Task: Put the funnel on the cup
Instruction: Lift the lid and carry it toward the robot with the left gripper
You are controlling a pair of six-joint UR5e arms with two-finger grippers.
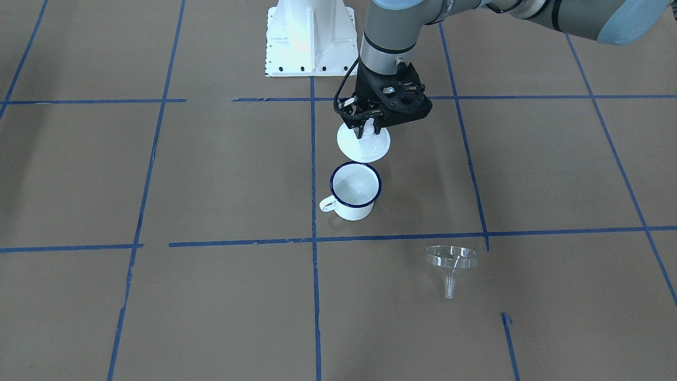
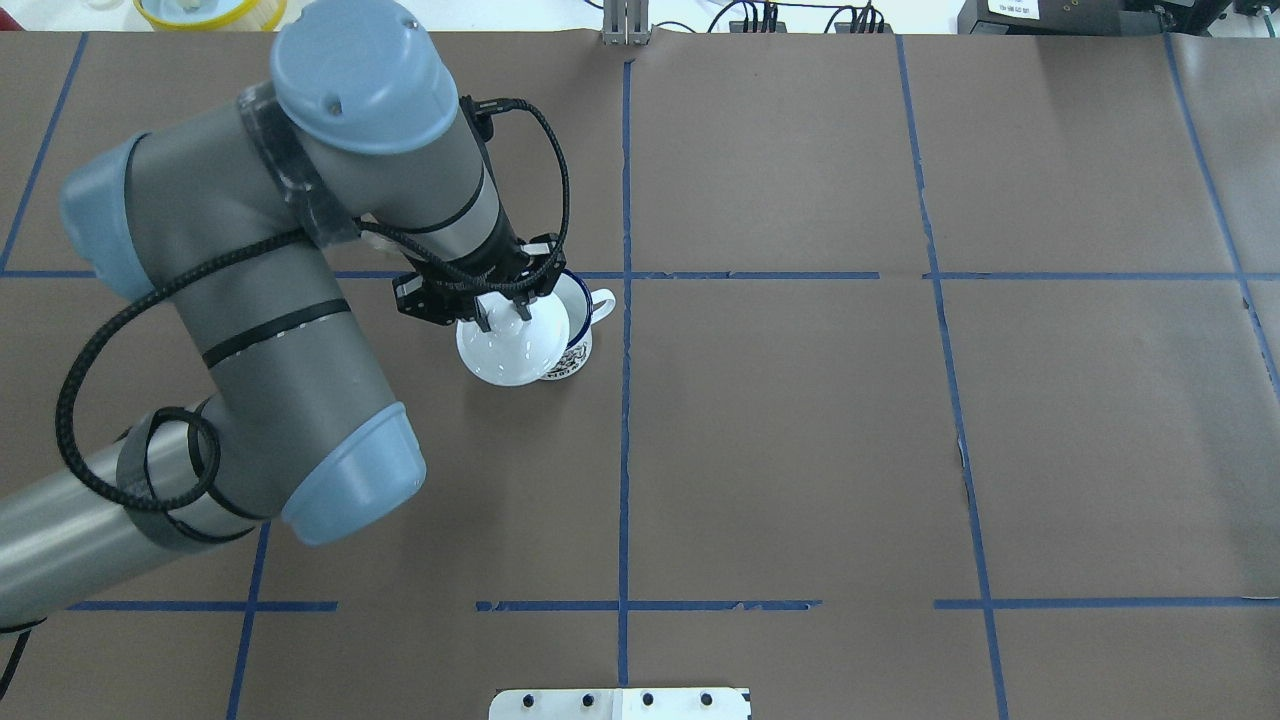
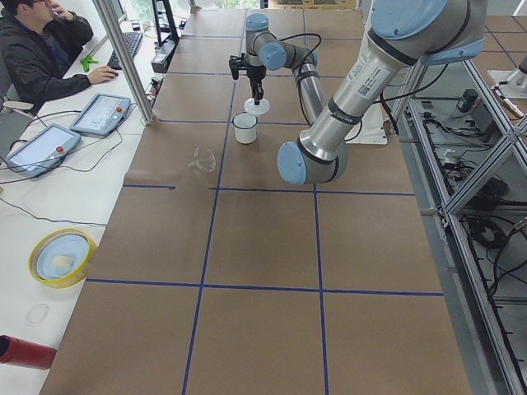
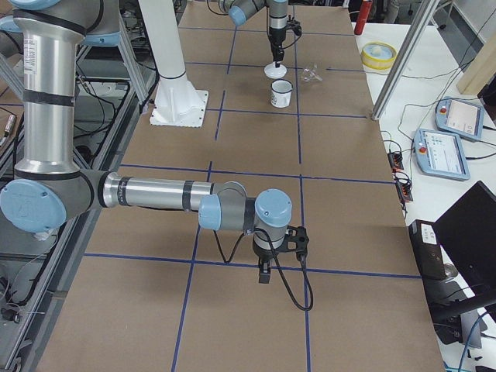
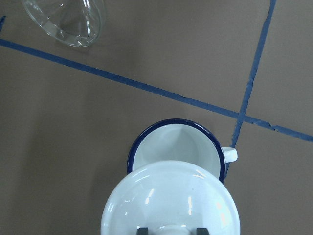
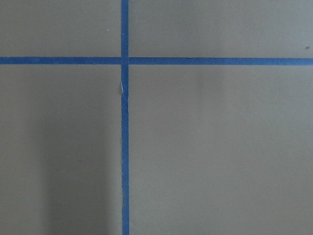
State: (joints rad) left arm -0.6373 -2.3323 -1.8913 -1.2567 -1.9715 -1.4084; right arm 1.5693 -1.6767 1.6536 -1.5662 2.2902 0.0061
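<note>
The cup (image 1: 354, 193) is a white enamel mug with a dark blue rim; it stands upright and open near the table's middle. My left gripper (image 1: 367, 127) is shut on the knob of a round white lid (image 1: 364, 144) and holds it above the table beside the cup, towards the robot. In the left wrist view the lid (image 5: 171, 200) overlaps the cup's (image 5: 178, 142) near rim. The clear funnel (image 1: 450, 262) lies on its side on the table, apart from the cup, and shows in the left wrist view's top left corner (image 5: 68, 22). My right gripper (image 4: 264, 271) hangs over bare table far away; it is open.
The white robot base (image 1: 309, 37) stands behind the lid. Blue tape lines cross the brown table cover. A yellow bowl (image 3: 62, 257), tablets and a seated operator (image 3: 41, 49) are beyond the table's far edge.
</note>
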